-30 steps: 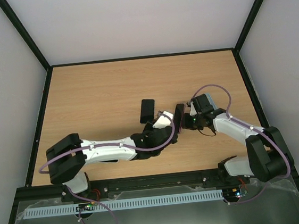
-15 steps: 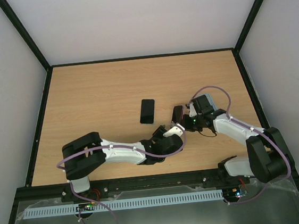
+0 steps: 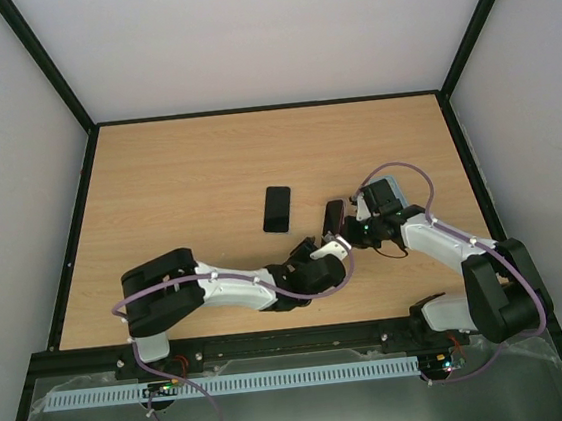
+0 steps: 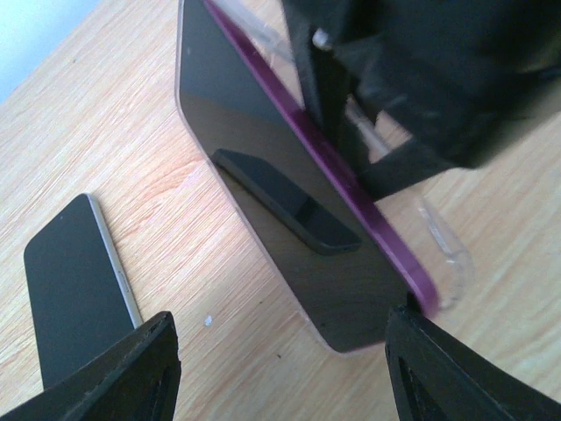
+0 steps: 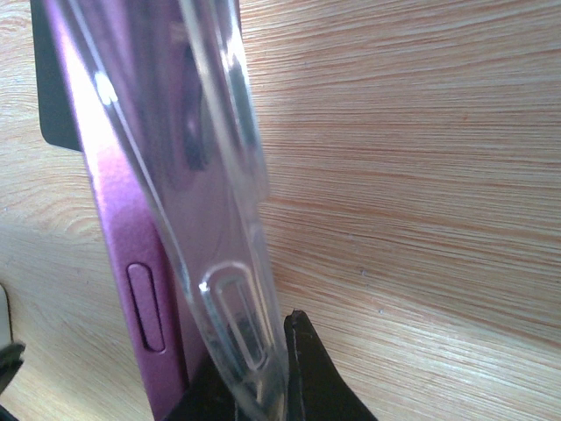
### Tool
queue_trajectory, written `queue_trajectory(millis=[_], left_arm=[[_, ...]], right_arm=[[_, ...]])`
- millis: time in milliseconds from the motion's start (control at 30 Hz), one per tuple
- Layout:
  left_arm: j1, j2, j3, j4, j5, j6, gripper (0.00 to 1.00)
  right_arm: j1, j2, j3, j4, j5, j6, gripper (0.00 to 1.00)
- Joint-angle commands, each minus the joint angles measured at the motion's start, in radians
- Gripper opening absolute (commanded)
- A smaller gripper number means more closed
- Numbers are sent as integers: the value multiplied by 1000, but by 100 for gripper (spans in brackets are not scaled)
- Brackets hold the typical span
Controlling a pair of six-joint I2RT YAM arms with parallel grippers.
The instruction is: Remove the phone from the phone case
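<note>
A purple phone in a clear case stands on its long edge near the table's middle. My right gripper is shut on the case. In the right wrist view the clear case gapes away from the purple phone, and my right gripper pinches only the case at the bottom. In the left wrist view the phone's dark screen faces me, with the case peeling off behind it. My left gripper is open just in front of the phone's lower corner, its right finger at that corner. It also shows in the top view.
A second, black phone lies flat on the wooden table, left of the purple phone; it also shows in the left wrist view. Black frame rails edge the table on all sides.
My left gripper has drawn back from beside the black phone toward the near edge and now sits below the purple phone. The right gripper and phone have barely moved.
</note>
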Motion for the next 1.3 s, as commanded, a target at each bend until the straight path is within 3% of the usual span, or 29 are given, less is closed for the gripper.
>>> queue_trajectory(millis=[0,333,533,767,967,1267], left_arm=[[-30,-85,-44,78,28,5,64],[-38,31,49,26,-28,7,63],[-39,90,96,-28,-196,26,58],[-27,95,50,-1,-321,31,48],[-1,131,46,34,-382,47,58],[8,122,42,102,-391,75,25]], right_arm=[[3,-6,5,27,-26,7,2],[3,-19,2,26,-30,5,2],[3,-33,-3,27,-32,7,2],[4,-29,-5,30,-51,-4,2],[3,-34,-9,32,-106,-5,2],[3,-63,-17,42,-107,-5,2]])
